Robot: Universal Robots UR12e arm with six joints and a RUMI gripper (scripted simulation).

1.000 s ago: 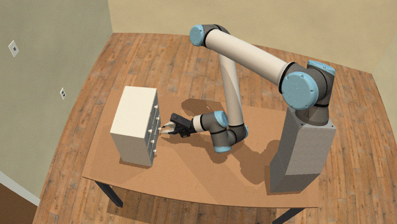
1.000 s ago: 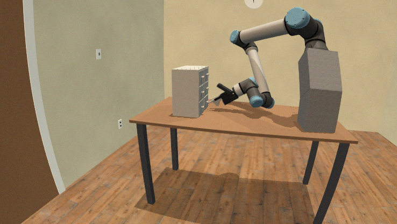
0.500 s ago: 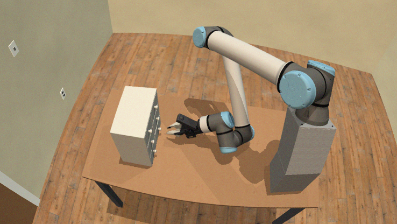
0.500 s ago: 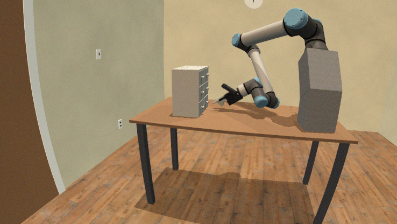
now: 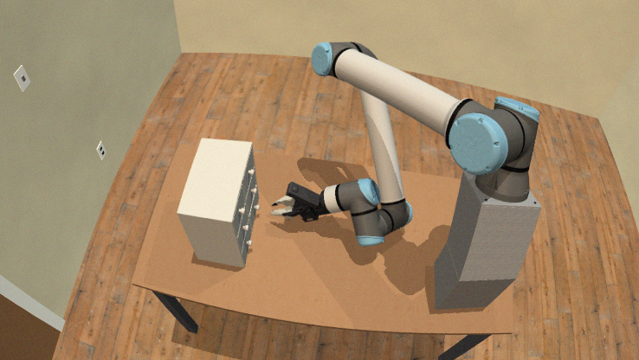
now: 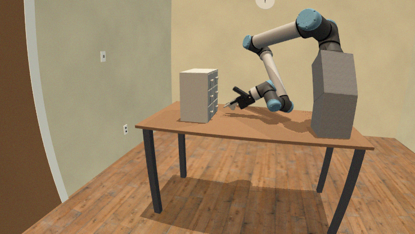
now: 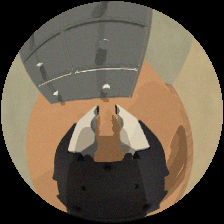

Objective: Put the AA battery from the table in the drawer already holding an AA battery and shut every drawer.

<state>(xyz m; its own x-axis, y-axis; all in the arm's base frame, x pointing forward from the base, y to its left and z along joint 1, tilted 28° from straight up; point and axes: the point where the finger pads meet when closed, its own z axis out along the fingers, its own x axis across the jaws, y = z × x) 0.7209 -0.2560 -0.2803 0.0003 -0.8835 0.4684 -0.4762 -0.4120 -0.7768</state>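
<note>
From the top, a cream-white, box-shaped chest (image 5: 216,178) (image 6: 194,97) (image 7: 92,47) stands upright on a smooth tan table (image 5: 308,290) (image 6: 247,133) (image 7: 45,145), its flat lid pale and plain, with small rounded white knobs (image 5: 245,228) (image 6: 211,96) (image 7: 106,87) down the drawer side. The gripper (image 5: 281,208) (image 6: 227,106) (image 7: 107,105), black-bodied with pale tapering fingers, points at the drawer fronts with open room between its tips and the knobs; no AA battery can be made out, on the table or between the fingers. Behind it the arm (image 5: 397,91) (image 6: 274,35) folds in cream tubes, dark grey joints and round blue caps, down from a tall, angular grey pedestal (image 5: 496,241) (image 6: 334,116) well apart from the chest. In the exterior view, the gripper slants downward near the lower drawers, above the table and clear of the chest; the chest stands inside the table's edge, and the drawers look shut. The wrist view shows the grey drawer fronts beyond the fingertips, thin pale seams between them, and the fingers partly open, tips apart, with bare tan surface and shadow showing through the gap. The battery's place cannot be told; the closed fronts hide the drawers' contents.

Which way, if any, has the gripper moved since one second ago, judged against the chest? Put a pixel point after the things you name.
Yes: in the top view, the gripper (image 5: 274,208) (image 6: 226,106) (image 7: 107,105) has moved right, away from the chest (image 5: 215,178) (image 6: 194,97) (image 7: 90,50).
</note>
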